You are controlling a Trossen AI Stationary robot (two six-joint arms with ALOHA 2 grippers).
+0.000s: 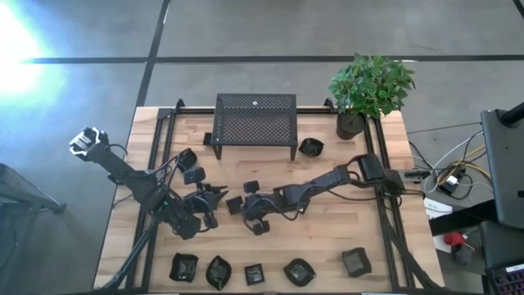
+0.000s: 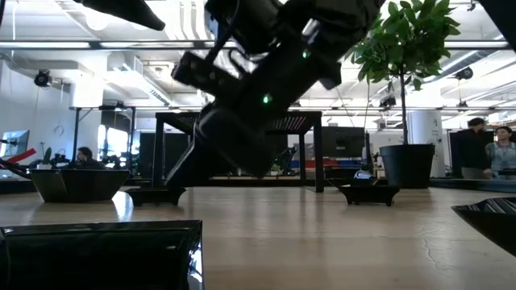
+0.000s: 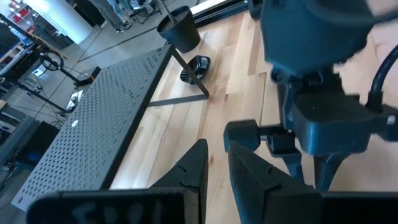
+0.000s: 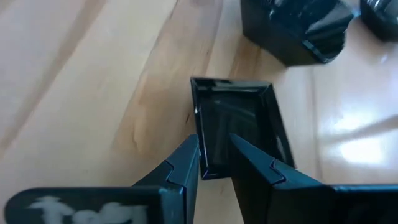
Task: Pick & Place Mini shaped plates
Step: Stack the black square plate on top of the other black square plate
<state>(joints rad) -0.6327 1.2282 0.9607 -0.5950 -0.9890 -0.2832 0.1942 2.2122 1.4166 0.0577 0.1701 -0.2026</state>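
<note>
— Mid-table, just front of centre: what's the right gripper [image 4: 216, 146] on?

— It's low over a small rectangular plate [image 4: 239, 115] that lies flat on the wood. The plate's near rim is right at the gripper. Clamped or merely straddling it, can't tell.

— Left gripper [image 3: 216, 149]?

— Just beside the right one, on its left, well above the table. Fingers a narrow slit apart with bare wood showing in the gap, nothing held. The right arm [image 3: 311, 93] fills its wrist view close up.

— Other plates?

— Five in a row along the front edge: [image 1: 183, 266], [image 1: 219, 272], [image 1: 255, 274], [image 1: 299, 271], [image 1: 356, 262]. Two sit toward the left edge, near the left arm [image 1: 131, 176]: one at [image 1: 187, 157], the other at [image 1: 195, 174]. One more, a rounded dish [image 1: 311, 147], is just off the stand's right front leg.

— Stand and pot?

— The black perforated stand [image 1: 255, 123] is upright at the middle of the back edge with nothing on its top. The potted plant [image 1: 352, 123] is at the back right corner, beside the stand and not touching it.

— Table [image 1: 327, 238] otherwise?

— Bare wood between the grippers and the front row.
</note>
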